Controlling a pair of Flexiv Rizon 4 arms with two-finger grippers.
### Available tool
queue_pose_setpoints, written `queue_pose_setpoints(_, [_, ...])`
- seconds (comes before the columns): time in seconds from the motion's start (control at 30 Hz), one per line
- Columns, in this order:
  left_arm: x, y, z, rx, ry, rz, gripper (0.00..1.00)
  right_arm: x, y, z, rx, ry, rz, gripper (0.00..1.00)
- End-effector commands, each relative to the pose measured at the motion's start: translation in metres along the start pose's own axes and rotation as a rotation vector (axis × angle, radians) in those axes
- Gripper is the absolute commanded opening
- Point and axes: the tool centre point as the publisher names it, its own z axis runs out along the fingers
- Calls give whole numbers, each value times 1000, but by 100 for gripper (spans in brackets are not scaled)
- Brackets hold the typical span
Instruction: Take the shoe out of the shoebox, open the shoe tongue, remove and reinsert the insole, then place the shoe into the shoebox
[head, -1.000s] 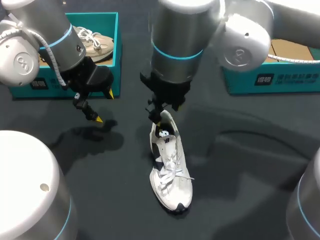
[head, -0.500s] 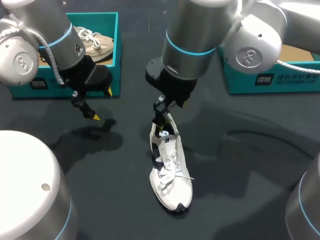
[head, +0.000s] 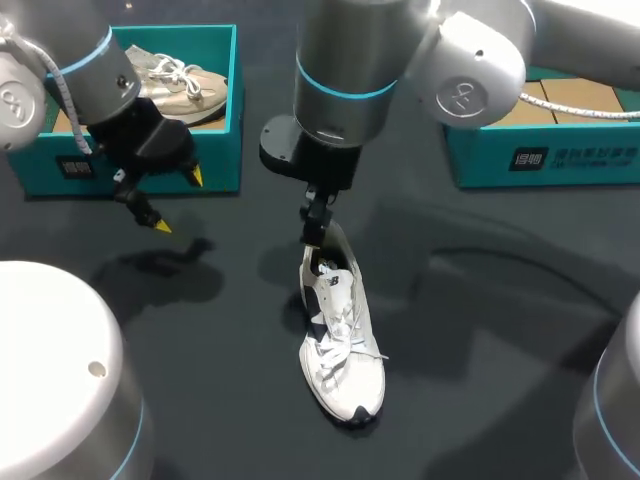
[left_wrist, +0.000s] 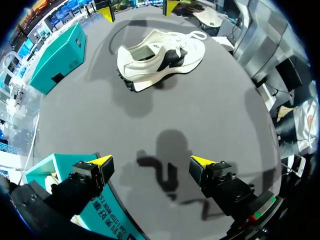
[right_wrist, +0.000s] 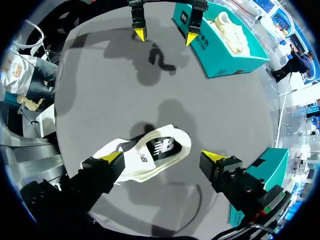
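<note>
Centre frame, the right gripper (right_wrist: 162, 156) is hovering at the white sneaker's (head: 340, 340) heel, fingers apart, apparently straddling it, toe pointing down-frame; the left gripper (head: 178, 202), fingers apart, is hovering upper left.

A robotics lab workstation. Two large silver robot arms with teal bands, the left arm (head: 85, 75) and the right arm (head: 350, 70), hang over a dark grey worktop (head: 500, 340). On it stand a teal shoebox (head: 222, 150) holding a beige shoe (head: 185, 80), a second teal shoebox (head: 580, 160), and a white shoe (head: 340, 345).
</note>
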Motion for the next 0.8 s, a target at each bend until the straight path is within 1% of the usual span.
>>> queue_pose_setpoints(0.03, [3, 1, -1, 2, -5, 1, 100, -3, -3, 4, -10, 10, 0, 100])
queue_pose_setpoints(0.17, [3, 1, -1, 2, -5, 1, 100, -3, -3, 4, -10, 10, 0, 100])
queue_pose_setpoints(0.43, [3, 1, -1, 2, -5, 1, 100, -12, 4, 13, 19, -17, -87, 100])
queue_pose_setpoints(0.5, [3, 1, -1, 2, -5, 1, 100, -13, 7, 17, 41, -26, -104, 100])
queue_pose_setpoints(0.8, [3, 1, -1, 2, -5, 1, 100, -24, 16, 39, 62, -31, -175, 100])
